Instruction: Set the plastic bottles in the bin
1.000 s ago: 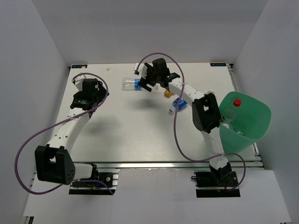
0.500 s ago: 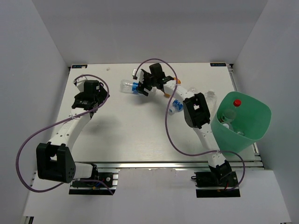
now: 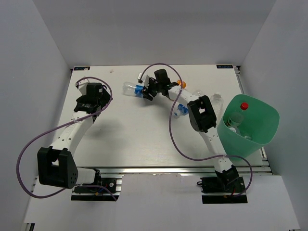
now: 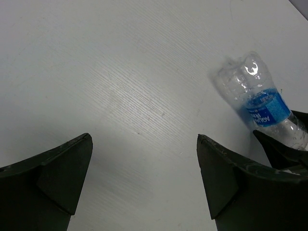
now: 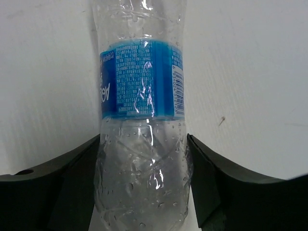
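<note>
Right tool [image 5: 143, 139]: your jaws are clamped on the blue-label bottle [image 5: 142, 82], pads [image 5: 211, 168] touching both its sides.
Left tool [image 4: 144, 139]: spread wide, holding nothing.
Bottle: lying on the white surface [image 3: 134, 134], well apart from the bin [image 3: 262, 130].
Room: pale walls [image 3: 38, 43].
Change: a second ago your right jaws stood fully apart.

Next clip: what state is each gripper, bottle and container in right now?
Left gripper: open, over bare table.
Right gripper: closed on the blue-label bottle.
Blue-label bottle: lying on the table, gripped.
Second blue-label bottle: lying loose.
Clear bottle: lying near the bin.
Bin: holds bottles, one red-capped.
</note>
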Tool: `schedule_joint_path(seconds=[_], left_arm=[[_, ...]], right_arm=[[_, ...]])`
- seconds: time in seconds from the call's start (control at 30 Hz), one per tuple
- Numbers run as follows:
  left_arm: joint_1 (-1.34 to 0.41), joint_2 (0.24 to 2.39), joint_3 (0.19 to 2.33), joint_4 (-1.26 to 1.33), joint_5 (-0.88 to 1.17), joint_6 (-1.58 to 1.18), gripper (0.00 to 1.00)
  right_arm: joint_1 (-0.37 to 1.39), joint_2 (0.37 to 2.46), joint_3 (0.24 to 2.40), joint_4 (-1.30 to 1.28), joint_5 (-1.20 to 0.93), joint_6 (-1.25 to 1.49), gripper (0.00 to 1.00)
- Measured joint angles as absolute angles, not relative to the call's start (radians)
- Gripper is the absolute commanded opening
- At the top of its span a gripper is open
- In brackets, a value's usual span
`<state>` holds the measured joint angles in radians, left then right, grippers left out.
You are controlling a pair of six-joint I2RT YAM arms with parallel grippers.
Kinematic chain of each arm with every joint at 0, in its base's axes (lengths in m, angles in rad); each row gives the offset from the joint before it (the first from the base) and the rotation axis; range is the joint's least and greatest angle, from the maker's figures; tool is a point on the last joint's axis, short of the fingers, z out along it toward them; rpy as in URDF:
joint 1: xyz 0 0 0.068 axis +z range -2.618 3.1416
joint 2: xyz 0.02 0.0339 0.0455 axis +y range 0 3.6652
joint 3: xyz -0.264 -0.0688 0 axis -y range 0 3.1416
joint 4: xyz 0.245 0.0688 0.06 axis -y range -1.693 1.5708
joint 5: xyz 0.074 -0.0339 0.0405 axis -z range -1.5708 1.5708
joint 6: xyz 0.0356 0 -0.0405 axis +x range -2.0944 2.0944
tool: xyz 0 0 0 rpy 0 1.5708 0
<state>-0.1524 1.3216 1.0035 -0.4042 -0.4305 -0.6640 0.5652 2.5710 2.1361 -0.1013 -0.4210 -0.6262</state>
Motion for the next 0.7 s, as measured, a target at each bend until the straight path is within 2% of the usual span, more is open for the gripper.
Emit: schedule_joint_path(seconds=[0.07,0.2,0.27,0.37,0.53,0.63,0.7], left_arm=[[-0.152,1.322,1.003,-0.407,-0.43,-0.666,0.98],[-0.152,1.317,1.003,-0.413,-0.43,-0.667,0.98],[-0.152,1.305,1.003,-0.418,-0.43,-0.666,0.98],[-0.152,1.266,0.996,-0.418,-0.43,-0.666,0.98],[-0.152,1.201,0.981,-0.411,-0.426,-0.664,0.98],[-0.152,1.197,0.976,-0.402,-0.416,-0.661,0.98],[-0.152,1.203,0.973,-0.397,-0.403,-0.661,0.98]], right_arm=[[0.565,2.506,2.041,-0.083,-0.422,-0.601,0.52],[0.565,2.348,1.91,-0.051,-0.426,-0.518,0.55],[0.565,2.188,1.79,0.001,-0.419,-0.464,0.57],[0.565,1.868,1.565,0.114,-0.345,-0.369,0.53],[0.543,1.316,1.238,0.253,-0.073,-0.224,0.56],[0.487,0.999,1.021,0.284,0.134,-0.159,0.48],[0.446,0.844,0.909,0.263,0.265,-0.125,0.47]])
